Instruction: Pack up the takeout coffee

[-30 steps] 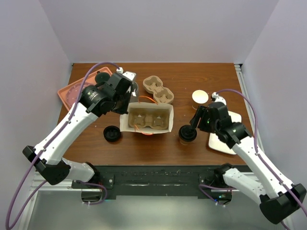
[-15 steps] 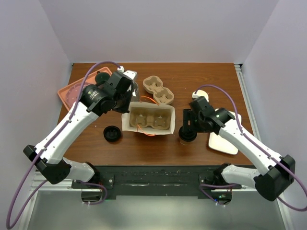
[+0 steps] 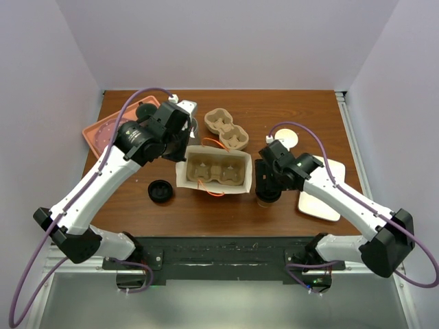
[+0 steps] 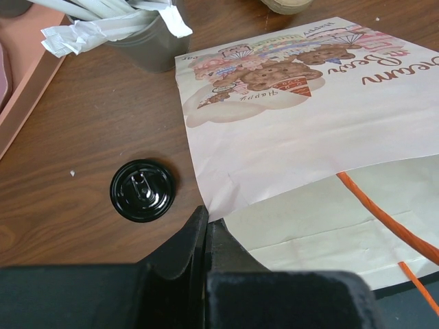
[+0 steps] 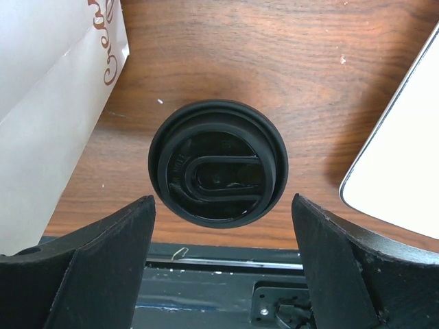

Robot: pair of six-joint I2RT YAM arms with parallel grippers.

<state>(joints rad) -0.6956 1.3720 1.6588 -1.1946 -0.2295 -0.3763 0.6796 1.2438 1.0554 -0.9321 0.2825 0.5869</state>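
brown counter, front edge: right gripper, jaws released, hangs over the takeout coffee; an off-centre squeeze may tip it. left gripper clenches the bag.

The surface is brown wood grain with a soft sheen. The bag is smooth white paper, matt and colour-printed, with orange handles. The cup lid and the loose lid are glossy black plastic. The carrier looks like rough, matt tan pulp card. The tumbler is dull grey; its wrappers are crinkled white paper. The tray looks like smooth salmon plastic. The right claw has fingers of matt, faintly grainy black plastic.
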